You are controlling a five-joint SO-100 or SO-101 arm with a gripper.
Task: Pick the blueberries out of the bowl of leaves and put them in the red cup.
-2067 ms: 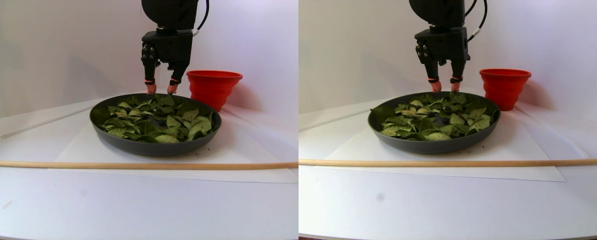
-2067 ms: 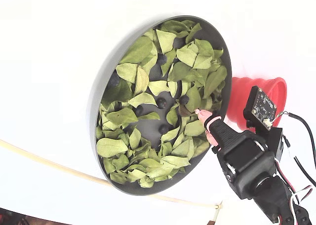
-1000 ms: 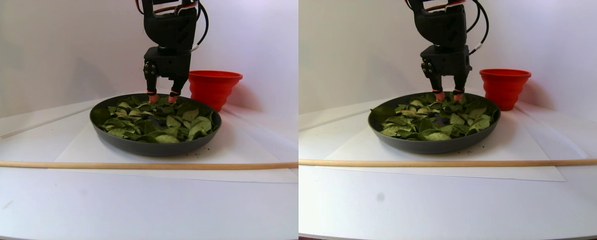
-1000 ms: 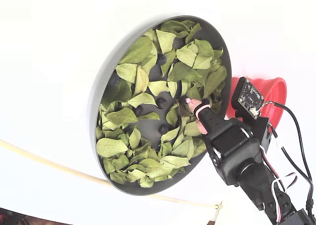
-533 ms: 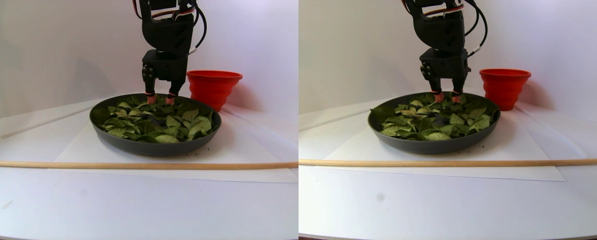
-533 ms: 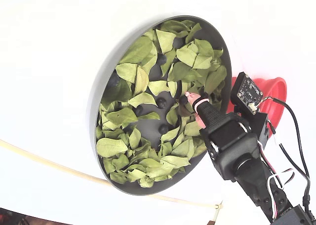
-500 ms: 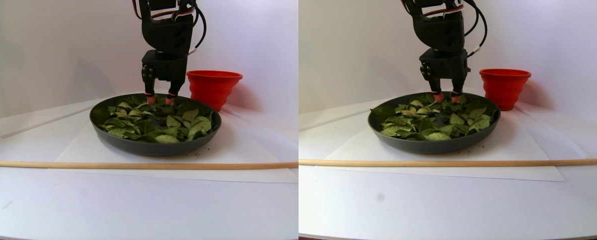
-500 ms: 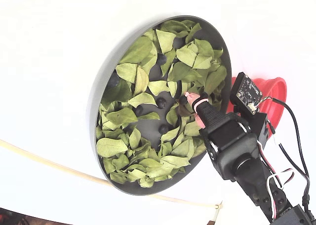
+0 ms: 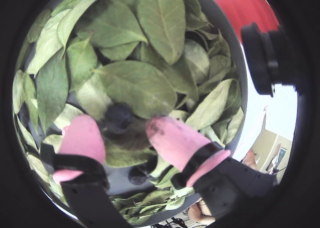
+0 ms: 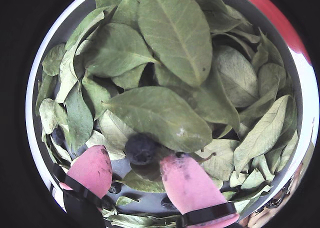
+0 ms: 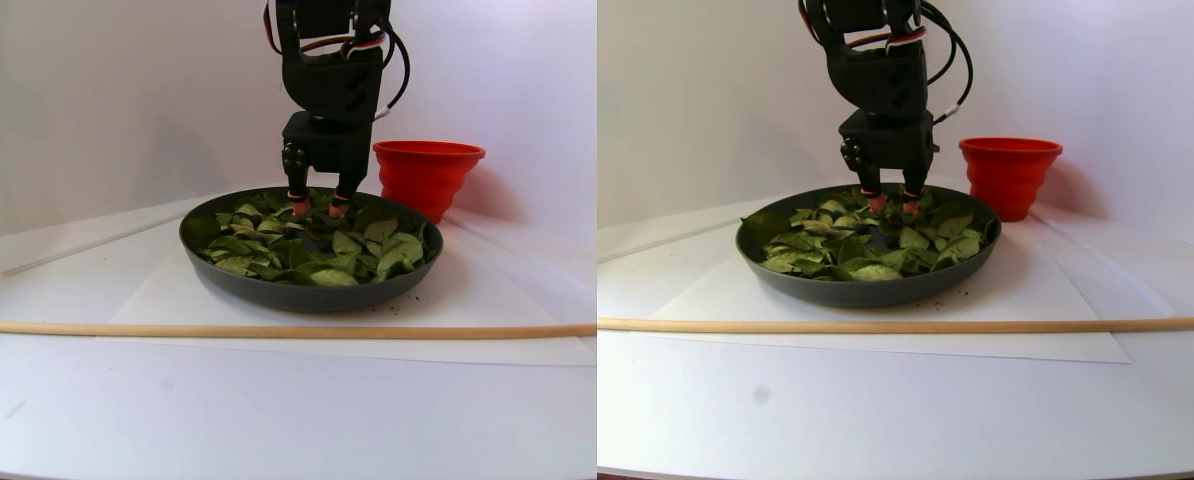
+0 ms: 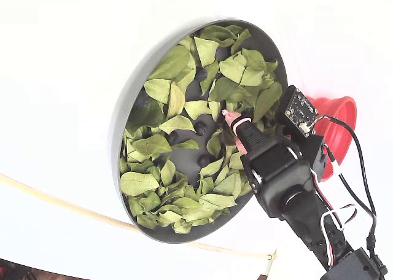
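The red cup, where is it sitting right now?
In the fixed view the red cup stands on the table just outside the bowl's right rim, partly hidden behind the arm.
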